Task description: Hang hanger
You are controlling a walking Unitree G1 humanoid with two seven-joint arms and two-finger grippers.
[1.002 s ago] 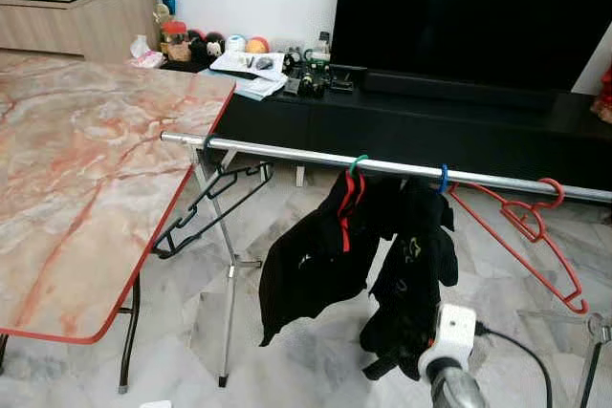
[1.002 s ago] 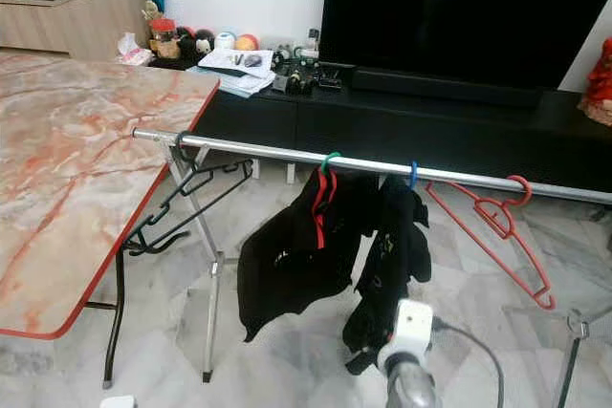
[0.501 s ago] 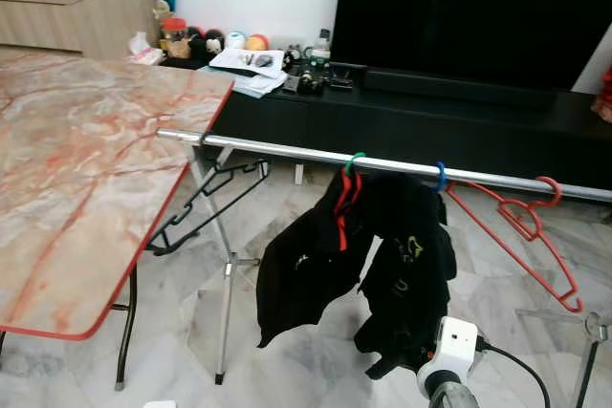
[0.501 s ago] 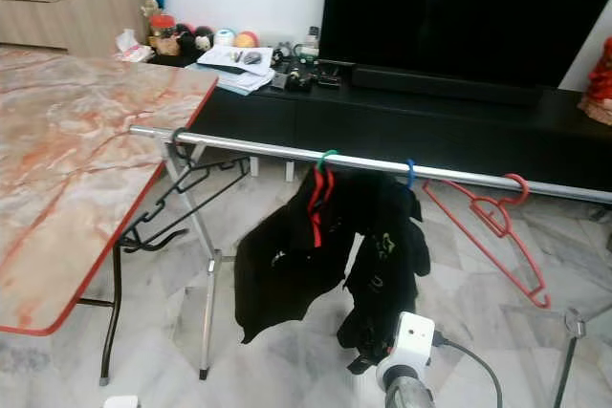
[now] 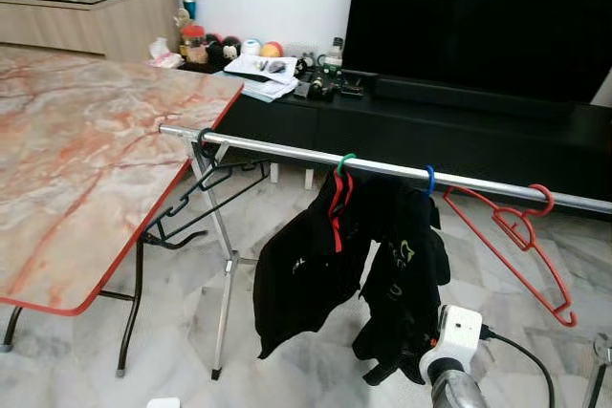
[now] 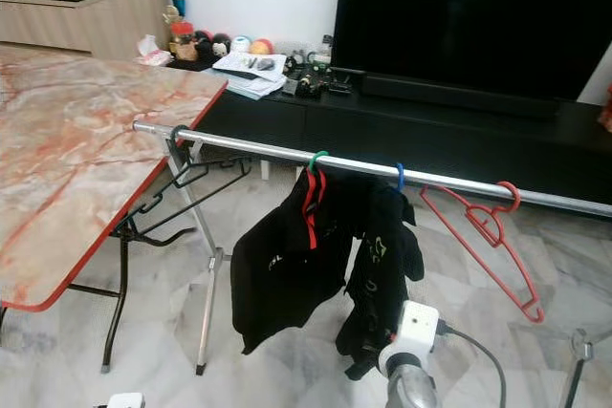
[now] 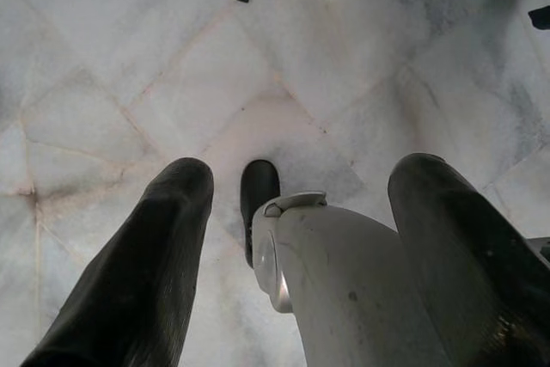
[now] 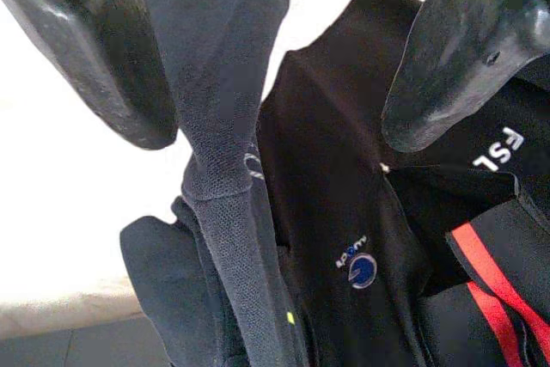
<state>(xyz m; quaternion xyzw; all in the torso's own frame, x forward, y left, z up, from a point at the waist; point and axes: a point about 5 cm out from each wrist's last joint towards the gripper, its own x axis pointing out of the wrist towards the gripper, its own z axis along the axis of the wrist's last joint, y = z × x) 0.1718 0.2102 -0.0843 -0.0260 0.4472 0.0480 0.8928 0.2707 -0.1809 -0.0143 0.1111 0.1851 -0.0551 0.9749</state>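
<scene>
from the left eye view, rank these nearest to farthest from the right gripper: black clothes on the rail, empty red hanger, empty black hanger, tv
1. black clothes, mid rail, just beyond the right gripper.
2. red hanger, at the rail's right end.
3. black hanger, at the rail's left end by the table.
4. tv, against the far wall.

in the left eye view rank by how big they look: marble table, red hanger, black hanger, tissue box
1. marble table, nearest, which inflates it
2. red hanger and black hanger, too alike to rank
3. tissue box, far off
</scene>
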